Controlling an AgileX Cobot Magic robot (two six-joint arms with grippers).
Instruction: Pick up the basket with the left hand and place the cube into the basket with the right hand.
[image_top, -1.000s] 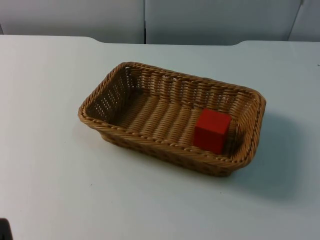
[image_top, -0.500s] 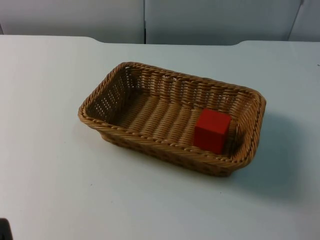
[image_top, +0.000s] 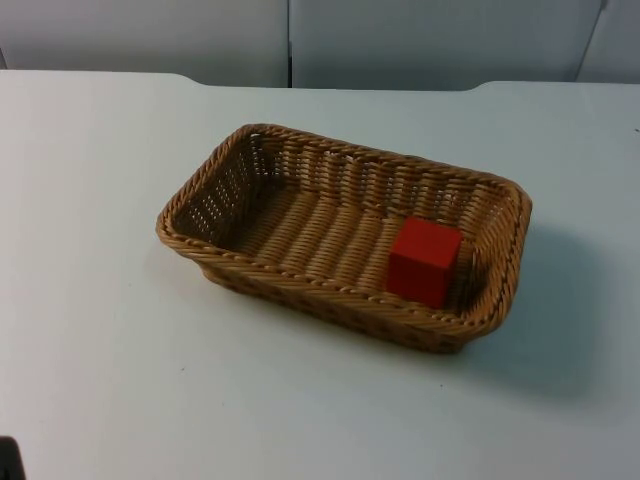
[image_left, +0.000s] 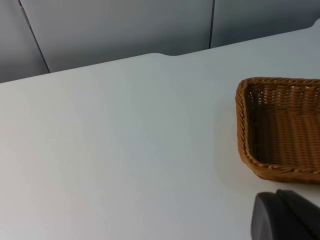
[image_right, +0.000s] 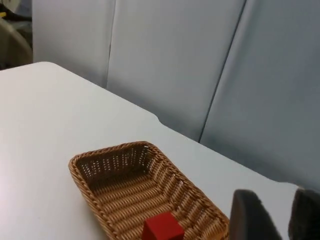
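Red cube sits inside the wicker basket on the white table.
The right gripper, fingers slightly parted, hangs beside and apart from the basket; the left gripper waits near its end, fully shut.

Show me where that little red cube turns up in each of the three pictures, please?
Top view: the red cube sits inside the wicker basket, at its right end.
Left wrist view: the cube is out of frame; one basket end is seen.
Right wrist view: the cube lies inside the basket.
Shared landmark: the basket.
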